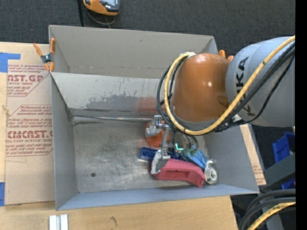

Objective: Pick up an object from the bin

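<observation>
Orange wrist cover (201, 87) hides right middle of bin (96, 166) and most of gripper (157, 144). Two silver fingertips (156, 124) show, spread wide, straddling small orange round thing (153, 139) near bin centre; seemingly not clamped. Lower tip sits at end of pink curved piece (180, 171), beside blue piece (147, 153)

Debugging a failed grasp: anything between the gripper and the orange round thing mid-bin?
Nothing visible. The open gripper sits right over the orange round thing; a blue piece and a pink curved thing crowd its near side.
</observation>
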`<state>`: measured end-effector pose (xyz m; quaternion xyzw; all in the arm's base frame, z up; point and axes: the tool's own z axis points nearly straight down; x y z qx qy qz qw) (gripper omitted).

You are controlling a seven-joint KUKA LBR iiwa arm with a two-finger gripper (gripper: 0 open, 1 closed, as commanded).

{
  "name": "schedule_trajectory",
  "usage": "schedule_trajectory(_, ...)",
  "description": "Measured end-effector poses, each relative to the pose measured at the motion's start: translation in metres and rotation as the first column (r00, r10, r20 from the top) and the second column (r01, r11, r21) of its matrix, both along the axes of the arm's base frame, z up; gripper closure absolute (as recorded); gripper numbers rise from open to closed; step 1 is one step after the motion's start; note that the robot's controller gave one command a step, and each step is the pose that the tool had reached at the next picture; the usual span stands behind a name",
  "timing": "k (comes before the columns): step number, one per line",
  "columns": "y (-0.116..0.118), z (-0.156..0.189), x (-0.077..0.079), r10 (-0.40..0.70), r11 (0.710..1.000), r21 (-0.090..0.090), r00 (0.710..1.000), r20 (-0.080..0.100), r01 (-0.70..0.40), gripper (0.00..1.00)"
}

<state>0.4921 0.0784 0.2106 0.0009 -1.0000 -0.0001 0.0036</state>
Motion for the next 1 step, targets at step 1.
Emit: schedule_trajectory(1, -0.0004, 0.0034, 0.0017, -0.001, 1.000, 0.001, 1.000, 0.008, 0.001, 0.00)
